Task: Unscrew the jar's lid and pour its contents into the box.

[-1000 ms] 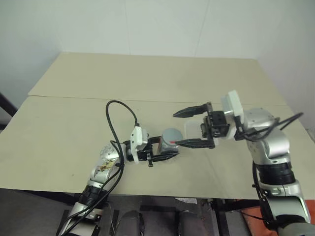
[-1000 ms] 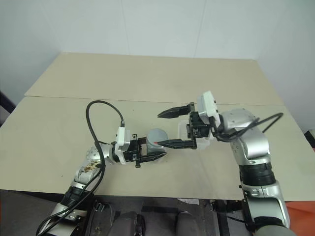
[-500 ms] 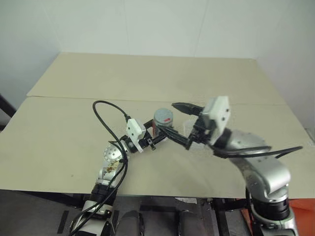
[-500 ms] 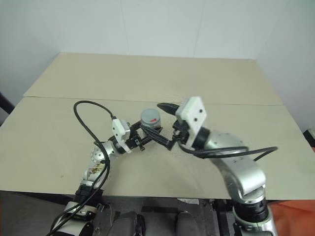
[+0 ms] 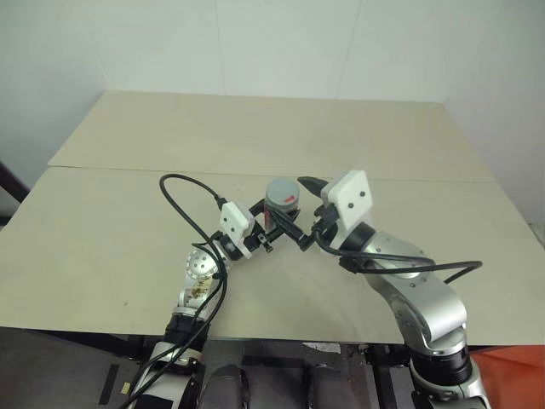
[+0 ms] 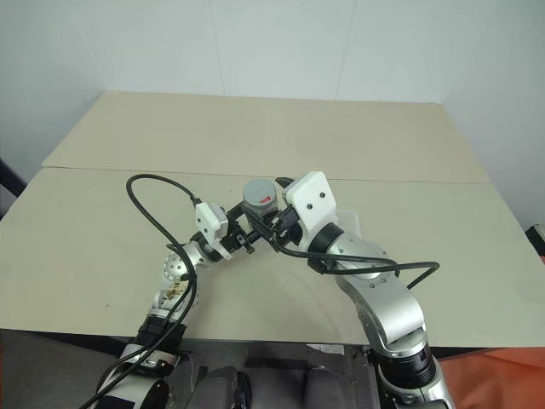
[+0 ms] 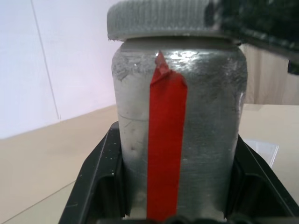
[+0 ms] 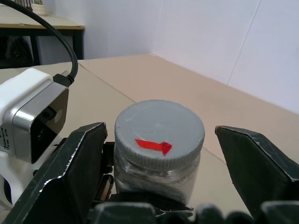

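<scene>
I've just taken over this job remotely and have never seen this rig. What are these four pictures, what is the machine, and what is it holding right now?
It is a two-armed humanoid robot at a beige table. The two wide pictures come from its head, looking down over its arms. The other two come from a camera on each wrist, looking along that gripper's black fingers.

The left gripper is shut on the jar, a silvery-grey cylinder with a red stripe. In the head pictures the jar appears held up off the table. The grey lid, with its red mark, is on the jar.

The right gripper is open, one finger on each side of the lid, not yet closed on it.

The clear box lies on the table, mostly hidden behind the right arm. What is inside the jar cannot be seen.
</scene>
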Controlling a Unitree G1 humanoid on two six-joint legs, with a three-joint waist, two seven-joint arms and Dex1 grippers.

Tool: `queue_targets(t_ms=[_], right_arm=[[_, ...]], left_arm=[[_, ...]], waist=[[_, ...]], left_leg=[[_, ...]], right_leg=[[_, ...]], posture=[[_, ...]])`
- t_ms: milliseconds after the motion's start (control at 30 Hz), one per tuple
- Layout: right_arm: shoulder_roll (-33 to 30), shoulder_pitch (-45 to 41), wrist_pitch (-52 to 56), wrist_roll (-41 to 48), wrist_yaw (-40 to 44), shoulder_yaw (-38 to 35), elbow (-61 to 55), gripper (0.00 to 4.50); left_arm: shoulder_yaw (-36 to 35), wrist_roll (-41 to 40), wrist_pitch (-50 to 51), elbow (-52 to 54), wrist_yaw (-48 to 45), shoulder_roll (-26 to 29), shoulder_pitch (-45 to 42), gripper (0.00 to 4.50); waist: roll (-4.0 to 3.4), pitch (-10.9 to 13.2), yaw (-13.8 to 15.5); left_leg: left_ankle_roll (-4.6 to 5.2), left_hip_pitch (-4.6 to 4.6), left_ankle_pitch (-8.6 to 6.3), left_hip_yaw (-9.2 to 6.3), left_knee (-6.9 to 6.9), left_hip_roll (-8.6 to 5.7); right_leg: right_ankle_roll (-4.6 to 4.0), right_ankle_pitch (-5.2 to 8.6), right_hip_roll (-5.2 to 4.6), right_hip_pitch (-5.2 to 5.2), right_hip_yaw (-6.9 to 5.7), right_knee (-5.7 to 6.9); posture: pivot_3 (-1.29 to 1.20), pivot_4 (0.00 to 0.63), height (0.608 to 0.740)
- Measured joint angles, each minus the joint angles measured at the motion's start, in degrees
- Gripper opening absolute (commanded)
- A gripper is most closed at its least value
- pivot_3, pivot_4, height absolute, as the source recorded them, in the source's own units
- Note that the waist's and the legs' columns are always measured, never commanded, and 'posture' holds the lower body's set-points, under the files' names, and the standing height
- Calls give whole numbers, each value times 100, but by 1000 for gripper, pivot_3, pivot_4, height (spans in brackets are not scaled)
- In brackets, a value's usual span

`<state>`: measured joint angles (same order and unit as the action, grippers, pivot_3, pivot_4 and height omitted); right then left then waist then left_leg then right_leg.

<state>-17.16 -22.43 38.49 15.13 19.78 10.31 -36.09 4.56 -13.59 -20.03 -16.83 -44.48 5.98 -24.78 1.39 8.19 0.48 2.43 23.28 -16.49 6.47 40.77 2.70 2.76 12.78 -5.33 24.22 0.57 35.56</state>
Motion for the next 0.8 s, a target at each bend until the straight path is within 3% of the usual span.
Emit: queue_targets(t_ms=[267, 367, 467, 800], right_arm=[[213, -93, -2, -33, -37, 1, 126, 4374], [231, -102, -2, -31, -35, -1, 197, 3749], [244, -102, -2, -27, -13, 1, 215, 2840], [152, -102, -101, -4, 236, 1, 266, 2817]], left_arm=[[5, 0, -1, 0, 1, 3, 1, 2036], [7, 0, -1, 0, 0, -1, 1, 2036], [9, -4, -3, 0, 1, -18, 0, 2036], [38, -158, 68, 3, -253, 90, 1, 2036]], waist=[[0, 0, 0], [0, 0, -2], [0, 0, -3], [0, 0, -5]], left_leg=[[0, 1, 0, 1, 0, 0], [0, 1, 0, 2, 0, 0], [0, 2, 0, 1, 0, 0], [0, 1, 0, 1, 0, 0]], right_leg=[[0, 0, 0, 0, 0, -1], [0, 0, 0, 0, 0, -1], [0, 0, 0, 0, 0, -1], [0, 0, 0, 0, 0, -2]], posture=[[0, 150, 740], [0, 150, 740], [0, 150, 740], [0, 150, 740]])
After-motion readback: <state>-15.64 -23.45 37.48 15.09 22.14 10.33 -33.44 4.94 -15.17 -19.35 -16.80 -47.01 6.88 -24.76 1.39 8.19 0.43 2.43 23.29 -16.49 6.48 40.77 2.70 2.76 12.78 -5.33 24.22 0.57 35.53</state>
